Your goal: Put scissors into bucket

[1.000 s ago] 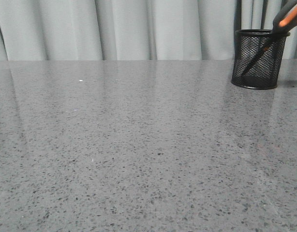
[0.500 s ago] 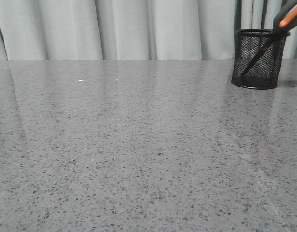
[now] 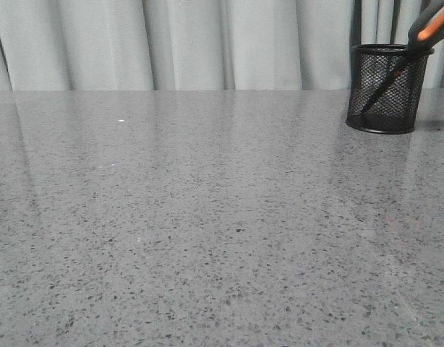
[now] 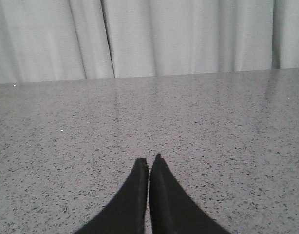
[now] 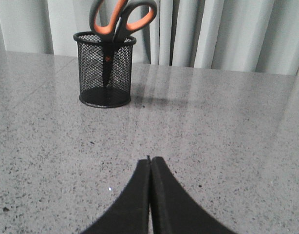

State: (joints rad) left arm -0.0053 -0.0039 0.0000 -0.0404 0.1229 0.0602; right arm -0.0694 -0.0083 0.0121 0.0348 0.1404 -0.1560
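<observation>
Scissors (image 5: 121, 17) stand blades-down inside the bucket (image 5: 105, 69), grey-and-orange handles leaning out over its rim. In the front view the bucket (image 3: 387, 88) sits upright at the far right of the grey speckled table (image 3: 207, 217), close to the pale curtain (image 3: 207, 43), and the scissors (image 3: 430, 26) tilt toward the right edge of the frame. My right gripper (image 5: 150, 159) is closed on nothing, fingertips pressed together, low over the table and well apart from the bucket. My left gripper (image 4: 149, 161) is likewise closed and empty, over bare tabletop facing the curtain (image 4: 154, 36).
</observation>
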